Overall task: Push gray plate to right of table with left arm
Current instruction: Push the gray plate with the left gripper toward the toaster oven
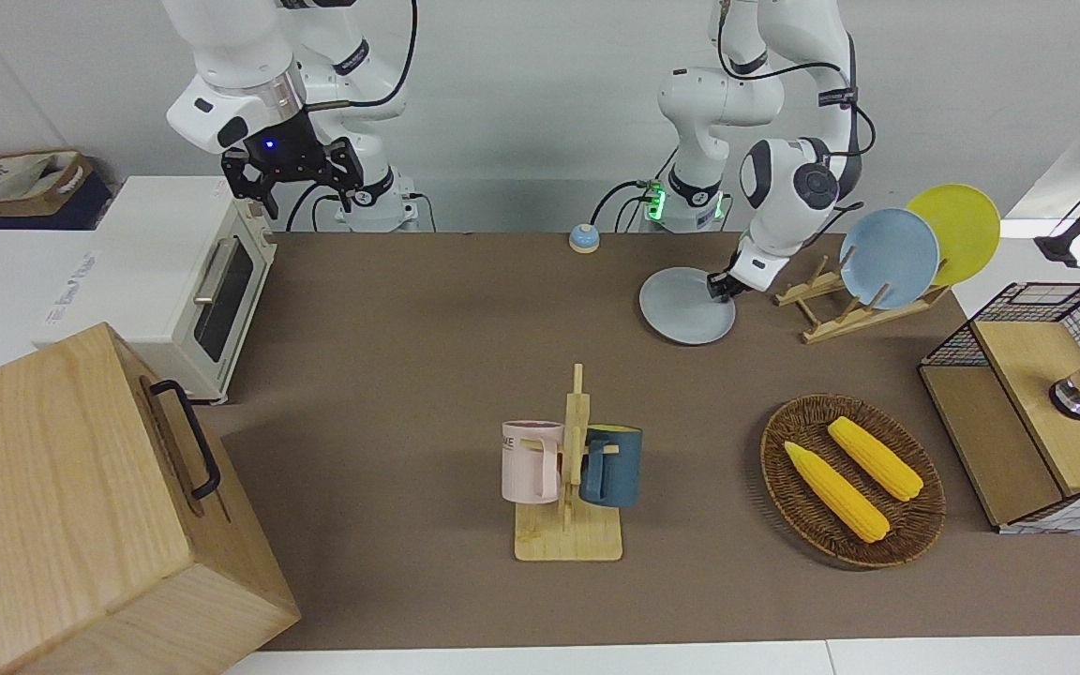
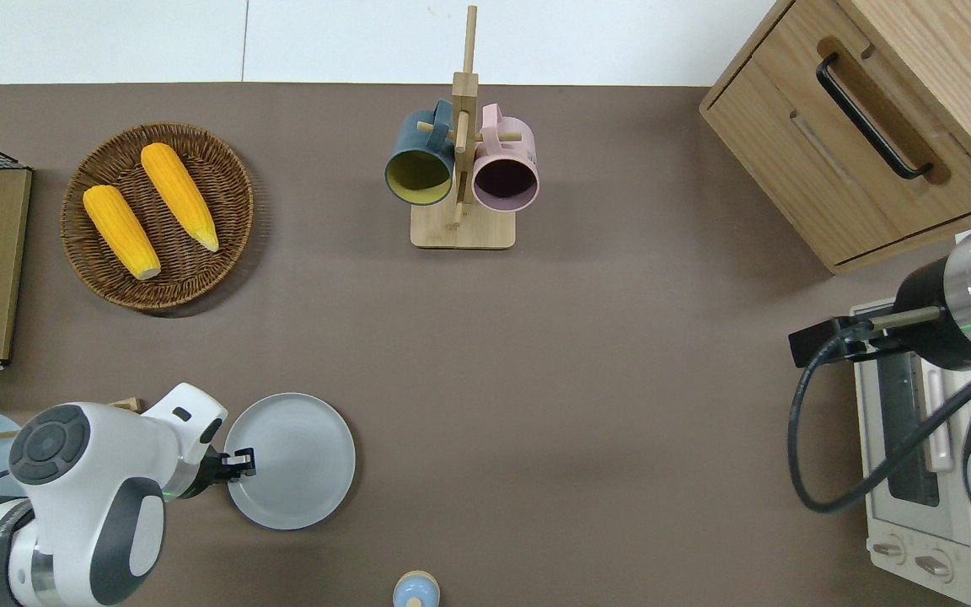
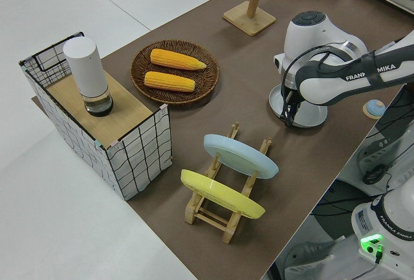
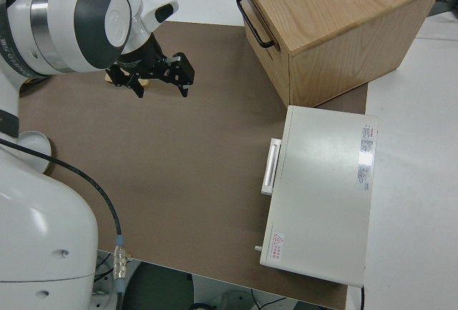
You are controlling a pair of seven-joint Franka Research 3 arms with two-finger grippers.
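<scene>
Left gripper (image 2: 241, 463) is sitting low at the rim of the gray plate (image 2: 296, 464), on the plate's 9 o'clock edge as the overhead view shows it; fingers are appearing drawn together at the rim, but whether they are pinching it or only pressing against it, I cannot tell. The plate is lying flat on the table (image 2: 536, 379), in the strip nearest the robots, toward the left arm's end; the small blue bell (image 2: 415, 589) is sitting at about the plate's 4 o'clock, nearer to the robots, apart from it. The wooden plate rack (image 1: 840, 305), carrying a light-blue plate (image 1: 889, 258) and a yellow plate (image 1: 957, 232), is standing just beside the working wrist. Right arm is parked, its gripper (image 1: 294, 173) hanging with fingers spread.

Judgement: drag is under way; most of the travel toward the right arm's end is remaining, with bare table along that line.

Risks: contact is off the plate's centre line, so the plate may be pivoting and slipping off the fingertips; fingertips losing the low rim would be ending the drag; a drift toward 4 o'clock would be bringing the plate against the bell; the wrist swinging may be clipping the rack.
</scene>
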